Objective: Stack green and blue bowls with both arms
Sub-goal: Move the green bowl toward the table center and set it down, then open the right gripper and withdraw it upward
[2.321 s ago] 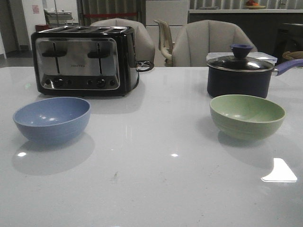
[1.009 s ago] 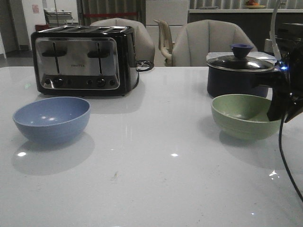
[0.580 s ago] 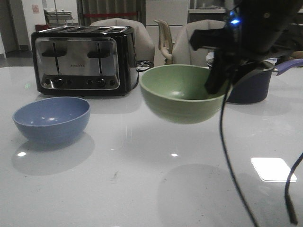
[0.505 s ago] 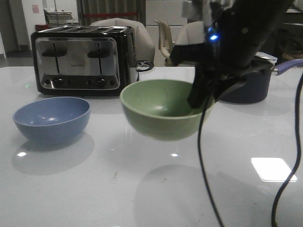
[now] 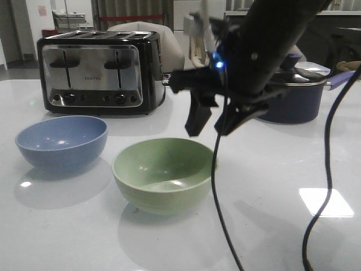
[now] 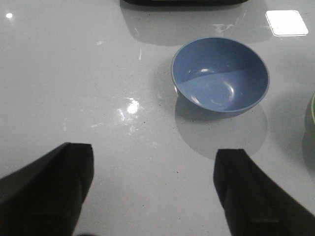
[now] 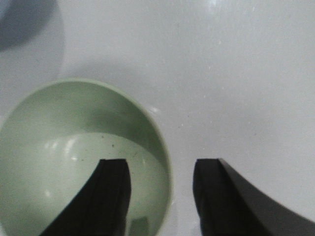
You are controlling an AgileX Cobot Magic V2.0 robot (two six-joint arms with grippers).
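The green bowl (image 5: 163, 175) stands upright on the white table (image 5: 271, 169), just right of the blue bowl (image 5: 62, 141), with a small gap between them. My right gripper (image 5: 213, 127) hangs open and empty just above the green bowl's right rim. In the right wrist view (image 7: 160, 164) one finger is over the bowl's inside (image 7: 74, 157) and the other is outside the rim, neither touching it. My left gripper (image 6: 154, 150) is open and empty above bare table, short of the blue bowl (image 6: 220, 73). The left arm does not show in the front view.
A black and silver toaster (image 5: 98, 70) stands behind the blue bowl. A dark lidded saucepan (image 5: 293, 99) stands at the back right, partly hidden by the right arm. Black cables (image 5: 217, 192) hang from the right arm beside the green bowl. Chairs stand behind the table.
My right arm carried the green bowl from the right side leftward through the air, set it on the table beside the blue bowl and let go. The blue bowl has not moved.
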